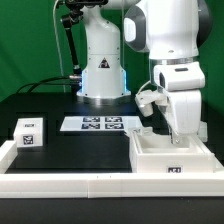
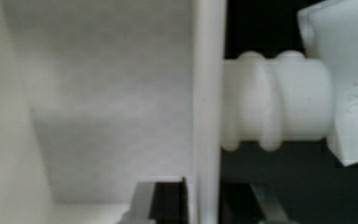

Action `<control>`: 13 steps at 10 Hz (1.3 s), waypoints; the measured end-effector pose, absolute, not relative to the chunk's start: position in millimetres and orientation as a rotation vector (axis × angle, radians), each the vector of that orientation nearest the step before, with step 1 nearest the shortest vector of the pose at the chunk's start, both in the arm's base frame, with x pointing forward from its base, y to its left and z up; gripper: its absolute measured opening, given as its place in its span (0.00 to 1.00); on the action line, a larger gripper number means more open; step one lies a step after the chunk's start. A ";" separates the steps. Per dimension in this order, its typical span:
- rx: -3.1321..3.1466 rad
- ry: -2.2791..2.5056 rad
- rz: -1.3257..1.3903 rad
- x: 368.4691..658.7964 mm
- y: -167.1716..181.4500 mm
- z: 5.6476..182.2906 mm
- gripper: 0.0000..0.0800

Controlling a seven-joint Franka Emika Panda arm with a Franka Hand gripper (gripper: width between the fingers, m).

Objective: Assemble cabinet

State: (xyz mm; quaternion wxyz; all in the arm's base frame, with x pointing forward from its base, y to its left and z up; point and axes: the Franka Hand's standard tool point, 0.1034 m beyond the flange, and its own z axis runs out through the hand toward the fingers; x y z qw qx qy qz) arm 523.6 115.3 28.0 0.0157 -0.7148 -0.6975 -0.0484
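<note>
**Q:** Where is the cabinet, and what has hold of it?

**A:** The cabinet [image 1: 170,158] sits on the desk [image 1: 60,105] at the exterior view's right, directly beneath the arm. The marker board [image 1: 100,124] lies close to it, and a small tagged block [image 1: 28,133] well apart from it. In the wrist view the fingers [image 2: 165,205] flank one upright wall [image 2: 204,90] of the cabinet, a dark pad on each side. Whether they are clenched on that wall or merely straddle it cannot be told, though in the exterior view they show below the hand.

**Q:** What could go wrong from here?

**A:** As a judgement from this pose, three things:
- **Loose or off-centre grip:** on lifting, the thin wall may pivot between the pads, and the cabinet would tilt or drop.
- **Sideways travel while this low:** the hand may drag or tip the cabinet across the desk.
- **The ribbed peg [image 2: 274,100]:** it stands just beside the wall, so a small lateral shift could strike it or wedge it askew
</note>
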 end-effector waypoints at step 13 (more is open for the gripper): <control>-2.644 -1.692 -0.267 468.5 134.9 79.6 1.00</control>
